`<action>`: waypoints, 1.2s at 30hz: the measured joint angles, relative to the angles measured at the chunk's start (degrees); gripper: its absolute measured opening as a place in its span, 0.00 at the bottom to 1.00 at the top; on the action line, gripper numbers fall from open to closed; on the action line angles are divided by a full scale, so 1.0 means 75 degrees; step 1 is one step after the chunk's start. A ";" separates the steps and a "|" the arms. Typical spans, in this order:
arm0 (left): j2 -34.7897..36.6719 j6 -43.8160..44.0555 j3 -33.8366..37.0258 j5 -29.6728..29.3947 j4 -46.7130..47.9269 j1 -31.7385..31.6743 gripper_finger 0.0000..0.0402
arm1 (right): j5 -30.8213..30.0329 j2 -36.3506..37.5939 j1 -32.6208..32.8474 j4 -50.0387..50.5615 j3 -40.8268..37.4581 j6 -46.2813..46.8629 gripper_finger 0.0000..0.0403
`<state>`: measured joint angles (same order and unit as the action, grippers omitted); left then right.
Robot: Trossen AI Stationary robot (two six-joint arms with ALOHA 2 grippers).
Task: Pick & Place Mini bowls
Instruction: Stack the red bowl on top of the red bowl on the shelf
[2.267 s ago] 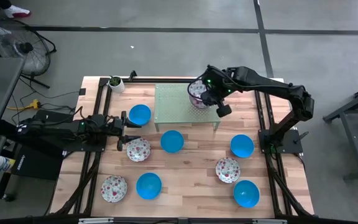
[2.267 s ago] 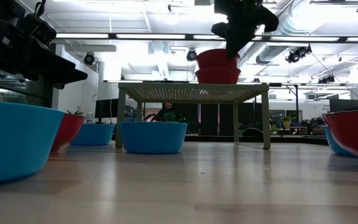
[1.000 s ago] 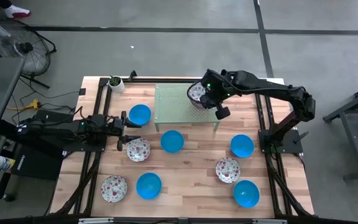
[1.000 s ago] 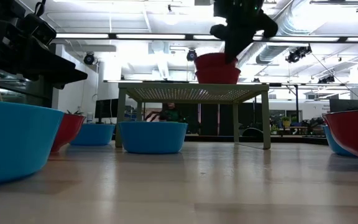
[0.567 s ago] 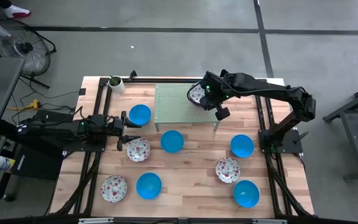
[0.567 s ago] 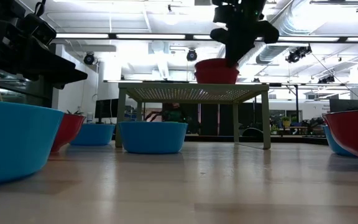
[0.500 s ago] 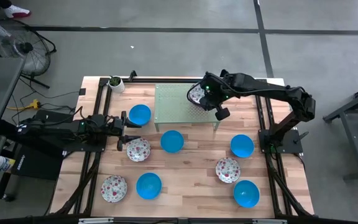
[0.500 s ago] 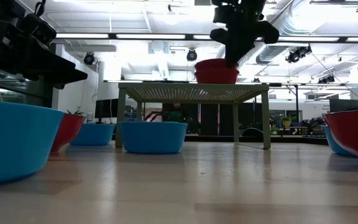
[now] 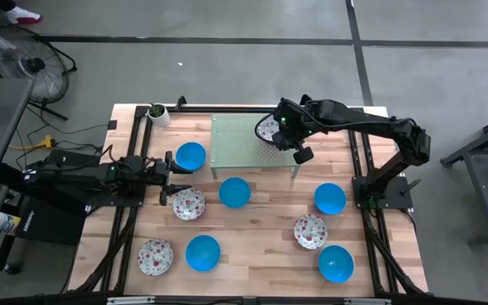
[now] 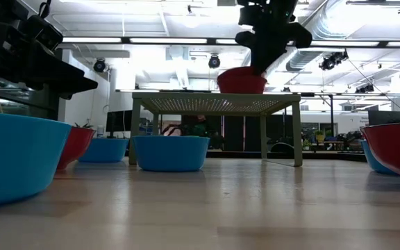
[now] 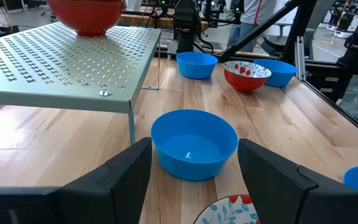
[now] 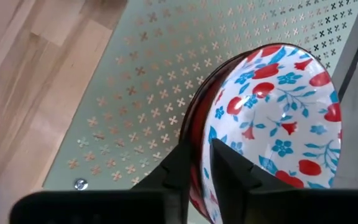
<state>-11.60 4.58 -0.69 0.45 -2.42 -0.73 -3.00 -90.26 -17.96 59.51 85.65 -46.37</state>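
Note:
My right gripper [image 9: 274, 129] reaches over the far right part of a green perforated rack [image 9: 242, 146] and is opening around the rim of a white mini bowl with a red and blue floral pattern [image 12: 272, 106]. In the low view that bowl [image 10: 242, 81] shows red from outside and sits on the rack top [image 10: 214, 103]. My left gripper [image 9: 163, 181] is open and waits low at the table's left, just left of a floral bowl [image 9: 188, 203]; a blue bowl [image 11: 194, 143] lies ahead of it. My right gripper [image 12: 205, 165] is loosening from the floral bowl's rim [image 12: 202, 138], one finger [image 12: 230, 169] inside the bowl and one outside. It comes from above, pointing down. The bowl stands upright on the rack; whether another bowl is nested beneath it, I cannot tell.
Several more bowls stand on the wooden table: blue ones [image 9: 191, 156] [image 9: 235, 192] [image 9: 202, 252] [image 9: 329, 198] [image 9: 335, 263] and floral ones [image 9: 155, 256] [image 9: 310, 230]. A small white pot with a plant [image 9: 158, 113] stands at the far left corner. The rack's left half is bare.
My right gripper has come down, lowering the floral bowl from just above a red bowl on the rack until only one bowl shape shows there. It has started to open. The left arm has stayed still.

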 joint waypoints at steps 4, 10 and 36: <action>0.0000 0.0000 0.0000 0.0000 0.0000 0.0000 0.58 | -0.0015 0.0003 0.0000 0.0000 0.0000 0.0100 0.16; 0.0001 -0.0002 0.0000 0.0000 0.0000 -0.0001 0.58 | -0.0013 0.0259 0.0017 0.0061 0.0003 0.0178 0.17; 0.0003 -0.0003 0.0000 0.0000 0.0003 -0.0003 0.58 | 0.0318 0.3825 0.0099 -0.4814 -0.4137 0.3231 0.00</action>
<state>-11.57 4.56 -0.69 0.45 -2.39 -0.75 -0.61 -61.57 -17.21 23.40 54.62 -22.14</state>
